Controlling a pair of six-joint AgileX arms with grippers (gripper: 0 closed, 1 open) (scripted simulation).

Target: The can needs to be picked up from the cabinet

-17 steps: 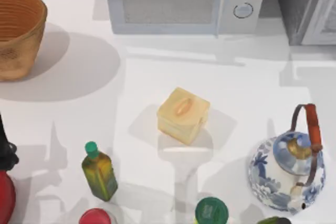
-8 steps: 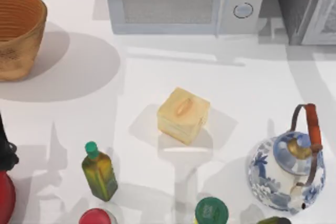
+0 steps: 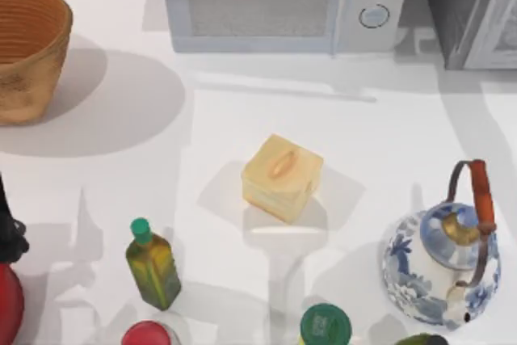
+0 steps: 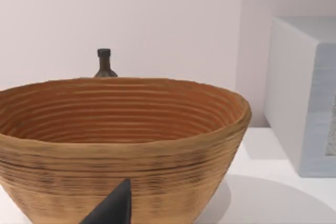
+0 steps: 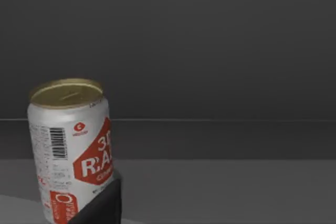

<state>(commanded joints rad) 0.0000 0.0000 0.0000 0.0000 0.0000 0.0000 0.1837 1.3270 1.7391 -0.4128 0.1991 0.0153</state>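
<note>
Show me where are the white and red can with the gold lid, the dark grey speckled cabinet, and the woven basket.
White and red can with gold lid (image 5: pixel 71 145): right wrist view, side label.
Dark grey speckled cabinet (image 3: pixel 452 6): top view, grey side wall.
Woven basket (image 4: pixel 121 129): left wrist view, inner wall.

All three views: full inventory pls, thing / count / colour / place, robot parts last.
can: 1, white with red marks and gold top, upright on a dark grey surface in the right wrist view
cabinet: 1, dark grey with lighter door, table's far right
microwave: 1, white, two dials, far centre
basket: 1, tan woven, far left
dark bottle: 1, brown, behind the basket
box: 1, pale yellow, table centre
teapot: 1, blue and white, near right
oil bottle: 1, green cap, near left
green-capped container: 1, near edge
red-capped container: 1, near edge
red object: 1, near-left edge
left tool: dark fingertip in front of the basket
right tool: dark fingertip beside the can
</note>
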